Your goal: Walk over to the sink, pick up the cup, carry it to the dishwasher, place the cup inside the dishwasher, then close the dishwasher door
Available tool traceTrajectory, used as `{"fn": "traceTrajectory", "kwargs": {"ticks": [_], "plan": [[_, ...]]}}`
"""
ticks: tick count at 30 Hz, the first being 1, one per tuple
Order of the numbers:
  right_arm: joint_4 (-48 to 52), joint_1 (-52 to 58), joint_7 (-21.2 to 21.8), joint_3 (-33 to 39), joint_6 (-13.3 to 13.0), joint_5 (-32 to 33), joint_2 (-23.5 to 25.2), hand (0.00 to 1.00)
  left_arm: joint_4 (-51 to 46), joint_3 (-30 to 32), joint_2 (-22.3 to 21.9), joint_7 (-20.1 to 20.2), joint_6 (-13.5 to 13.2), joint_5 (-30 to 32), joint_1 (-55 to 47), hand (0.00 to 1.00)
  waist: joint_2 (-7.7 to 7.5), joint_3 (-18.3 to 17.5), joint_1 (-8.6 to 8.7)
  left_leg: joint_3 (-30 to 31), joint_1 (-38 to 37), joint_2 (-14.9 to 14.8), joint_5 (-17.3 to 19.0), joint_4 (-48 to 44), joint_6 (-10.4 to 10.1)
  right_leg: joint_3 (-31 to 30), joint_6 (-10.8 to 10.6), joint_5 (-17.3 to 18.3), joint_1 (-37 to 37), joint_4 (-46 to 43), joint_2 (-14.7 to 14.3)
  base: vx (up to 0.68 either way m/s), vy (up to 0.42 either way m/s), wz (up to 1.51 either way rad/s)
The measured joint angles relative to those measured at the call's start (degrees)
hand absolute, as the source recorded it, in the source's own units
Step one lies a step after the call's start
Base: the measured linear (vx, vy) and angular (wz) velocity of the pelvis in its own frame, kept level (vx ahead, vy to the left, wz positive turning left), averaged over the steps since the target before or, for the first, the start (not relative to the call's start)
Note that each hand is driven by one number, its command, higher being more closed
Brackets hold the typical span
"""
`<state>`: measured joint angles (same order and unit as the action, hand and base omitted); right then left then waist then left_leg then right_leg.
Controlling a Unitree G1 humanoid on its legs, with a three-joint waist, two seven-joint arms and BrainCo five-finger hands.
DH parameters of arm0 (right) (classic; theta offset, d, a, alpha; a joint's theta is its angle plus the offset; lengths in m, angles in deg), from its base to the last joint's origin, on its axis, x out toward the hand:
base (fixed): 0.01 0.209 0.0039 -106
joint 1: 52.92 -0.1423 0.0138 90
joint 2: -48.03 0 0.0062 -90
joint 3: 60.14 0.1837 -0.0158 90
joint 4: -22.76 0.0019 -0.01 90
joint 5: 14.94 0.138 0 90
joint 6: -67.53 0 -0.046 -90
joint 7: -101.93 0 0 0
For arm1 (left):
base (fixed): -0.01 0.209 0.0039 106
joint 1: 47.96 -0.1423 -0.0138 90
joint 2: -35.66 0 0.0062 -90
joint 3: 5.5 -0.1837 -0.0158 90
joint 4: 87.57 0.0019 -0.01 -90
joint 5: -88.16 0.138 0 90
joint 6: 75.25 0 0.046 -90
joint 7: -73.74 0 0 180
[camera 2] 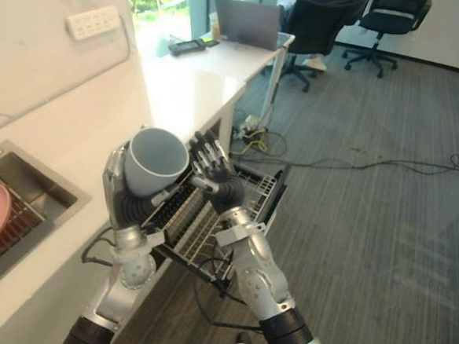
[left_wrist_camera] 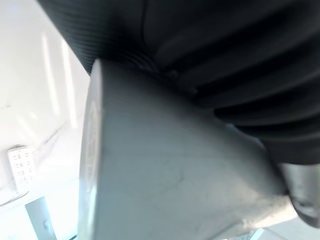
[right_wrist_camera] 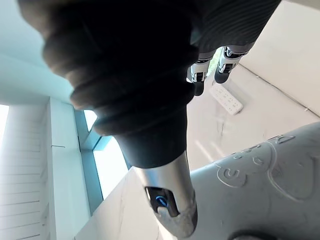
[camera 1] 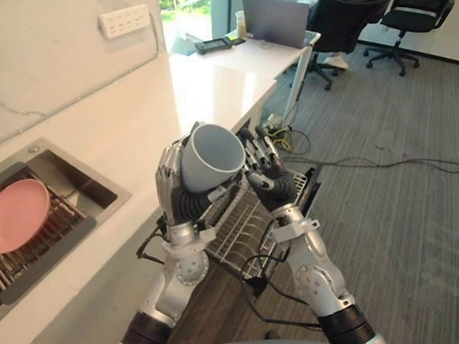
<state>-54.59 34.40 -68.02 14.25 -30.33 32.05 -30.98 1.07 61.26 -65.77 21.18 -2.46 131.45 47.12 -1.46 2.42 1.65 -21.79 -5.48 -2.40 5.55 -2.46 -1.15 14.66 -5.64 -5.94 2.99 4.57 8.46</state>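
Closest in, the robot's left hand [camera 1: 171,176] is curled round the pale grey tapered cup [camera 1: 213,159], mouth tilted up and right, held clear above the white wire dishwasher rack [camera 1: 237,230] that is pulled out under the white stone counter [camera 1: 169,97]. Its right hand [camera 1: 265,173], fingers straight and relaxed, stands just beside the cup, seemingly about to grasp it. With 2 hands there, a handover to the right one looks next; the steel sink [camera 1: 87,169] lies left.
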Motion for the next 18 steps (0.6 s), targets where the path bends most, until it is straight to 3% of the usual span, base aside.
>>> {"fn": "traceTrajectory", "kwargs": {"ticks": [8,18], "plan": [[-0.01,-1.29,1.24,-2.33,0.84,-0.21,-0.12,0.0,3.01,-0.07,0.9,-0.8,2.29,2.1,1.29,1.0,0.0,0.0,0.47,-0.19,-0.88,0.39,-0.87,1.71,-0.02,-0.18,0.0,-0.01,0.04,0.0,-0.12,-0.03,-0.014,-0.01],[-0.08,-1.31,1.24,-3.63,2.13,-4.61,-0.26,0.0,4.71,-0.33,1.14,0.37,2.54,1.81,1.45,1.0,0.0,0.0,0.58,-0.26,-1.42,0.51,-1.38,2.8,-0.03,-0.22,-0.01,-0.01,0.08,0.0,-0.11,-0.02,-0.014,0.0]]}}
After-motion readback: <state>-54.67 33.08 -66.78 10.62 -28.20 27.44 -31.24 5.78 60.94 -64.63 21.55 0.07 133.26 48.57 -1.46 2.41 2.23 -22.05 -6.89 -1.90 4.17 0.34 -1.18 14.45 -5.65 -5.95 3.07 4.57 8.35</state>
